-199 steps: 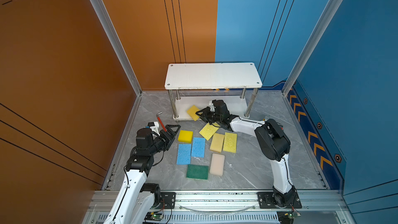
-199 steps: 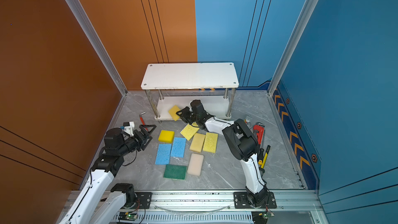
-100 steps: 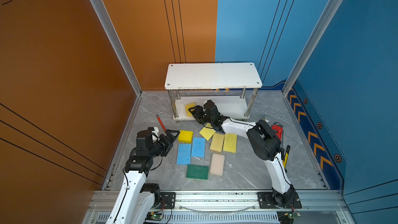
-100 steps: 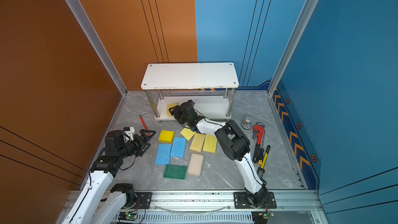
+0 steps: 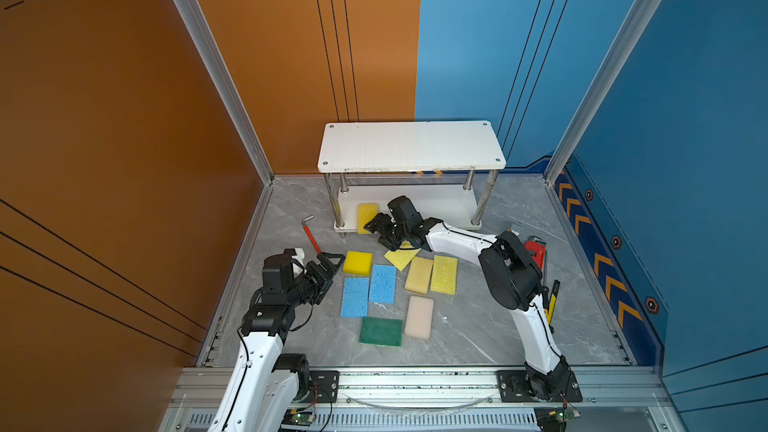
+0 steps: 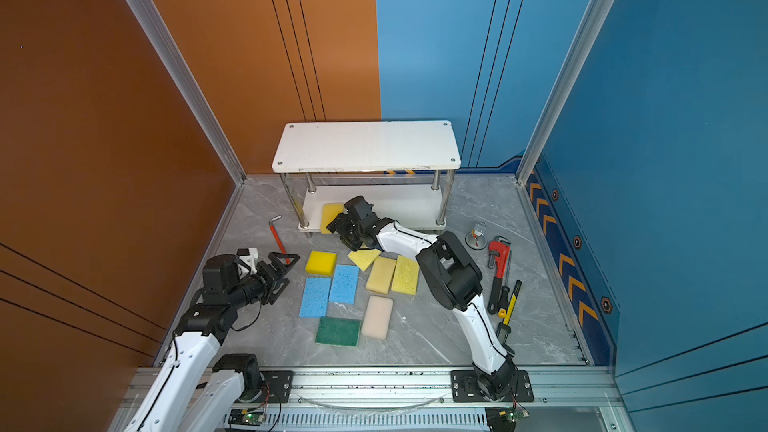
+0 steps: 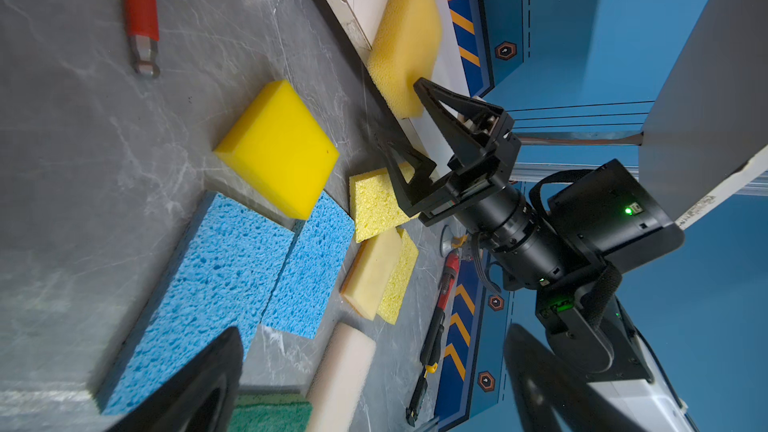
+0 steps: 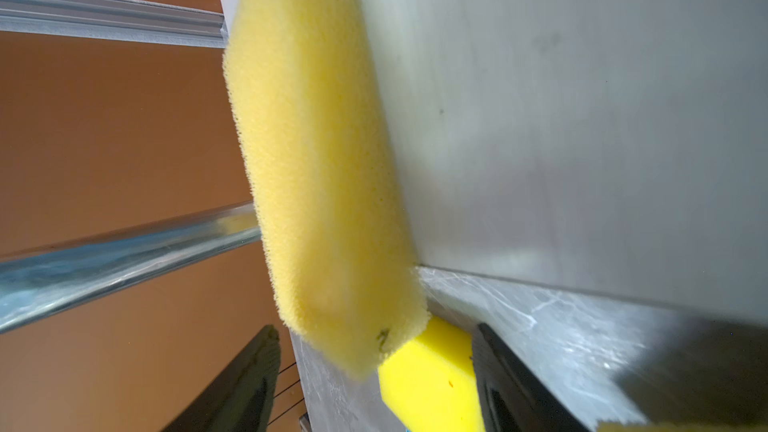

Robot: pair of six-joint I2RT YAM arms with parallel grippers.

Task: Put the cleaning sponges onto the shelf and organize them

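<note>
I have right jaws released beside the yellow sponge [image 5: 367,218], set at the shelf's [image 5: 411,147] end, probably saving room; left jaws spread

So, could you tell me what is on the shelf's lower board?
One yellow sponge lies on the lower board, left end, overhanging its front. The top board doesn't hide the rear.

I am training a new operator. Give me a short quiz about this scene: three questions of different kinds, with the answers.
1. How many sponges lie on the floor?
2. Which colour is the sponge on the lower board of the shelf? A blue, B yellow, C green.
3. True or false: the right hand grips a sponge.
Key: 1. Eight. 2. B, the yellow sponge. 3. False, its jaws stand apart.
</note>
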